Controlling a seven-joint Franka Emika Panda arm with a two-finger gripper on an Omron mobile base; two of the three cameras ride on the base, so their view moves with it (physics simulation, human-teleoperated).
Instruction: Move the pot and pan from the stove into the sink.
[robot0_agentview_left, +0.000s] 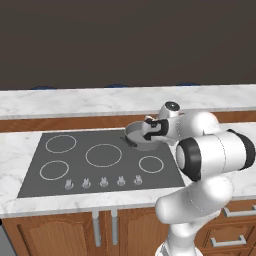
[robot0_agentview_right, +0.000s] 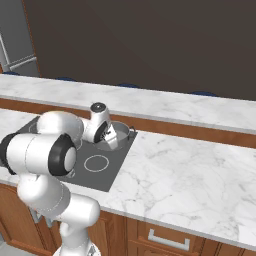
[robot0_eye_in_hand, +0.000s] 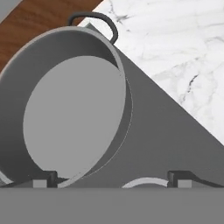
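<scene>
A simulated kitchen with white marble counters (robot0_agentview_right: 190, 170), brown wood cabinet fronts below and a dark wall behind. A flat dark grey cooktop (robot0_agentview_left: 100, 160) with white ring burner outlines and a row of small silver knobs along its front edge is set into the near counter. A wide, low-walled grey metal pot (robot0_agentview_left: 141, 136) stands on the back right corner of the cooktop, empty, with a dark loop handle (robot0_eye_in_hand: 94, 19) on its far side next to the marble.

The white robot arm reaches forward over the cooktop, its gripper (robot0_agentview_left: 149, 131) hovering right above the pot. In the hand view the two dark fingertips (robot0_eye_in_hand: 183, 178) stand far apart, one over the pot's inner wall near the rim and the other outside it above the cooktop, so the rim seems to lie between them. The jaws are spread fully wide, holding nothing and apparently touching nothing.

This looks like the approach to grasping the pot, a later step of the task. The next move likely calls for lowering until the fingers straddle the wall, then closing firmly before lifting; a shallow bite could let the pot tip or slip
</scene>
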